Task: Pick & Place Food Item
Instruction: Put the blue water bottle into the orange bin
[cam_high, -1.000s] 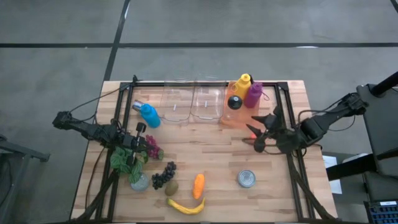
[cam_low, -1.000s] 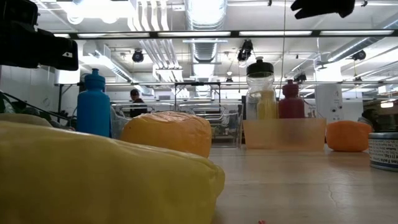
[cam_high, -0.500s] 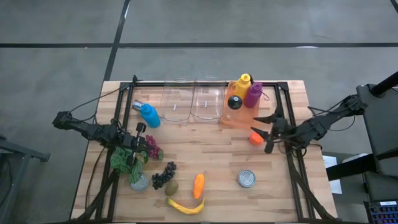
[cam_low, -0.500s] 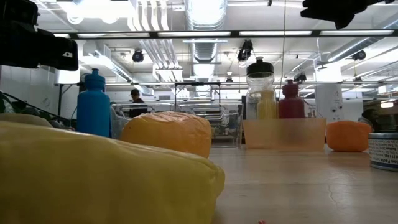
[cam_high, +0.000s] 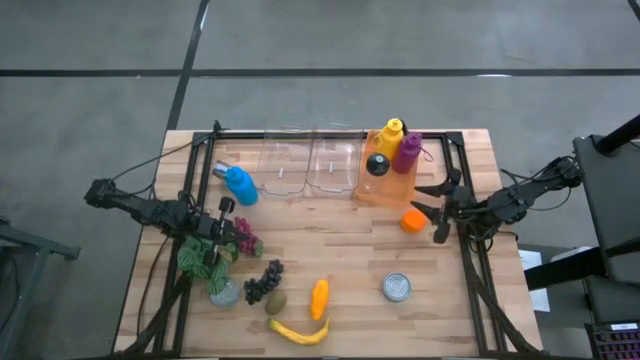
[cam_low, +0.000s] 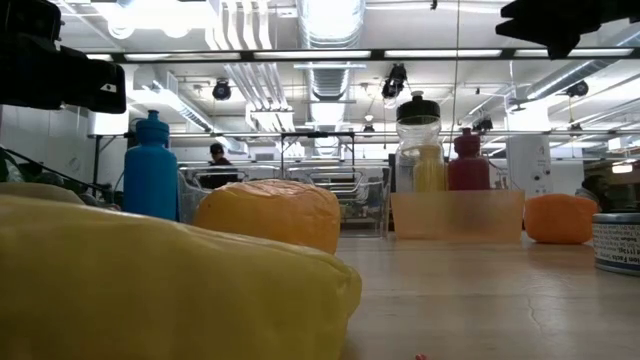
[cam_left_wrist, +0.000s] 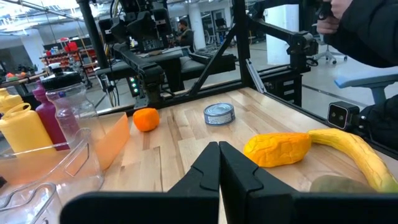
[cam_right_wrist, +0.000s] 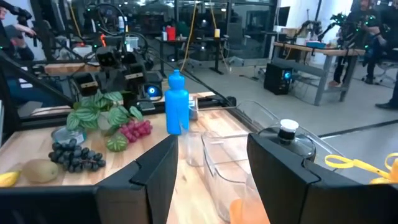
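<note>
An orange (cam_high: 411, 221) rests on the wooden table (cam_high: 340, 240) in front of the orange-tinted bin (cam_high: 385, 185); it also shows in the low view (cam_low: 560, 218) and the left wrist view (cam_left_wrist: 146, 119). My right gripper (cam_high: 432, 212) stands open just right of it, above the table, with nothing between its fingers (cam_right_wrist: 211, 177). In the low view it hangs at the top right (cam_low: 555, 20). My left gripper (cam_high: 222, 222) waits shut at the table's left (cam_left_wrist: 219, 163).
Near the front lie a banana (cam_high: 300, 332), a yellow-orange vegetable (cam_high: 319, 298), a kiwi (cam_high: 276, 301), dark grapes (cam_high: 263, 281) and a can (cam_high: 397, 288). Two clear bins (cam_high: 310, 165), a blue bottle (cam_high: 237, 183) and bottles (cam_high: 392, 145) stand at the back. A plant (cam_high: 200, 258) and red grapes (cam_high: 245, 236) are left.
My right gripper has drawn back from over the orange toward the table's right edge and turned to point level, its fingers staying open. The orange lies where it was, now uncovered.
</note>
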